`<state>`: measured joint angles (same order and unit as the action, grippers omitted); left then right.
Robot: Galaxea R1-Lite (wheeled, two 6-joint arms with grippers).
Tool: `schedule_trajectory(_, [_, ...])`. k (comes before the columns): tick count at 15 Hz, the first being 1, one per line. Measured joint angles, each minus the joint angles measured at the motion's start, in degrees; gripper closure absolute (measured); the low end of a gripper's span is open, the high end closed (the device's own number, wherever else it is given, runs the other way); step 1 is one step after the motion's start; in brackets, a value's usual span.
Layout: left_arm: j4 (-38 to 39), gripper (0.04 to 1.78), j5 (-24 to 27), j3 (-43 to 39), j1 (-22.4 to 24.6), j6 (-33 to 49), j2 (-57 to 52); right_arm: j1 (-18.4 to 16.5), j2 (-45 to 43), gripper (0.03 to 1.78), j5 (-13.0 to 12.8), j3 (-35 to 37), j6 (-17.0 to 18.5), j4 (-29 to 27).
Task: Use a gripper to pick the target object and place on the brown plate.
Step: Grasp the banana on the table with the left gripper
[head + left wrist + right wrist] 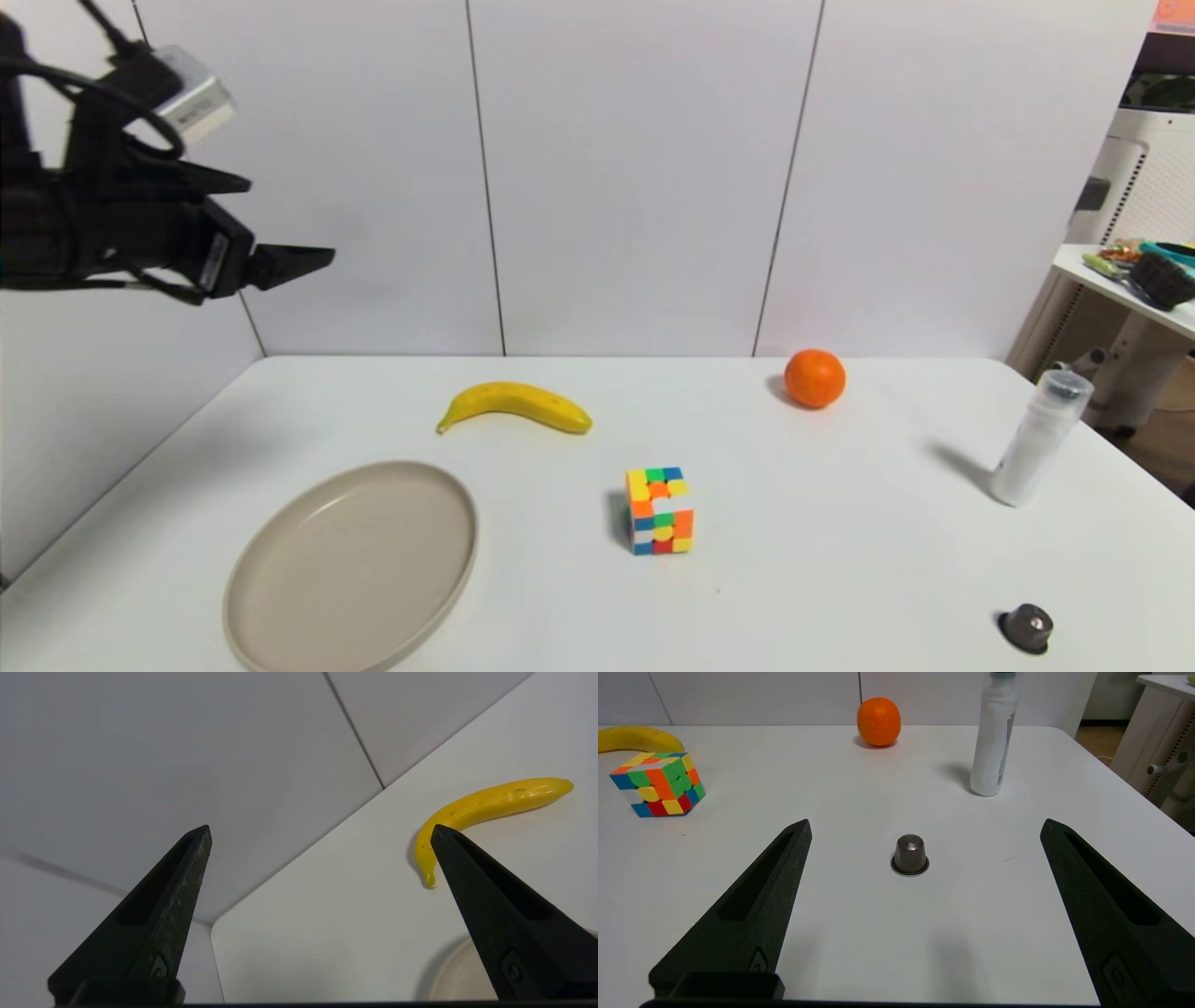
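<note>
The yellow banana [515, 406] lies on the white table behind the beige-tan plate [353, 567], which sits at the front left and is empty. My left gripper [308, 254] is open and empty, raised high above the table's left edge, well up and left of the banana. In the left wrist view the banana [486, 807] shows past the open gripper [320, 833], with the plate's rim [460, 975] at the edge. My right gripper [924, 826] is open and empty, low over the table's front right; it does not show in the head view.
A multicoloured puzzle cube [660, 511] stands mid-table, right of the plate. An orange [814, 377] sits at the back right. A white bottle [1038, 437] stands near the right edge. A small dark capsule [1027, 626] sits at the front right, just ahead of my right gripper.
</note>
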<state>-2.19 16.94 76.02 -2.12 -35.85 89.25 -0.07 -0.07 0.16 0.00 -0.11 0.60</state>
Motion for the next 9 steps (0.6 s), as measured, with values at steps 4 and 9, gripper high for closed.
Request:
schedule_trajectory(4, [-17.75,0.13,11.86,23.52,-3.08,-14.42,20.31,0.00,0.00,0.12,0.00,0.00,0.01,0.00])
schedule_trajectory(9, [-31.32,0.13,24.50,31.91,-5.58,-28.15,37.52,0.00,0.00,0.12,0.00,0.00,0.00,0.00])
